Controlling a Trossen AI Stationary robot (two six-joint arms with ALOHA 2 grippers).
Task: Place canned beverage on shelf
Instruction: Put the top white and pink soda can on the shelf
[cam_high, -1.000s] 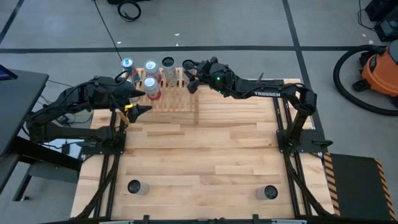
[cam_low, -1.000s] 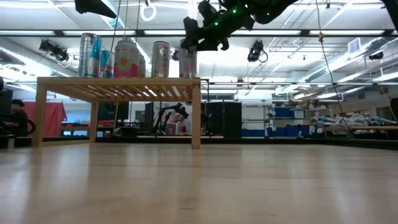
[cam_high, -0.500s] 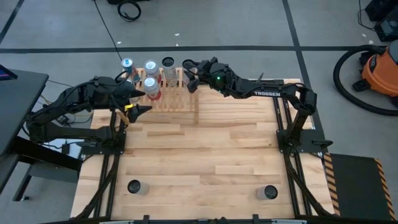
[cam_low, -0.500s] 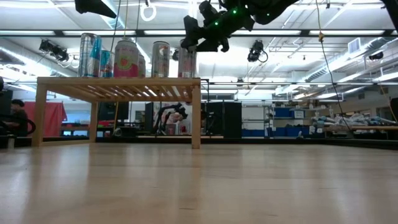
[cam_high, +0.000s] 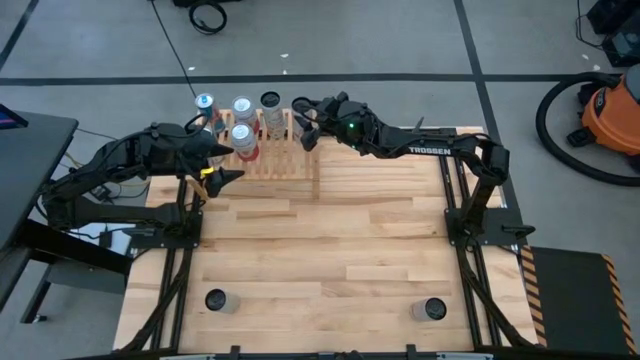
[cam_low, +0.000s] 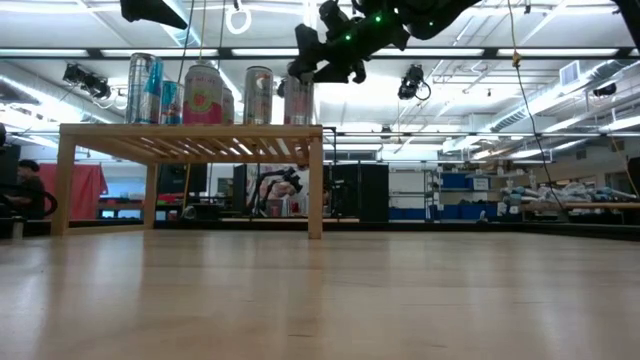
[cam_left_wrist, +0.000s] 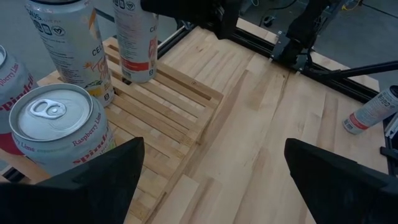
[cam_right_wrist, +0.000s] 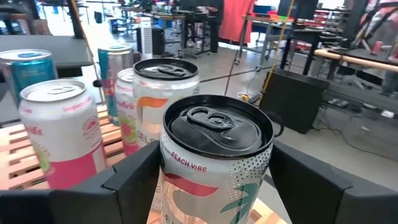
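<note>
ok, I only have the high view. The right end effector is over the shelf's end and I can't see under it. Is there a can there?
Observer: Yes. The right wrist view shows a black-topped can lettered Peach Vibe, inside the right end effector.
Operator: Seated or hanging?
Observer: In the low view it stands upright, and its base looks to be on the slatted top of the shelf, above an end leg.
Operator: Left arm carrying anything?
Observer: No. The left wrist view shows the left end effector open and empty, beside the shelf.
</note>
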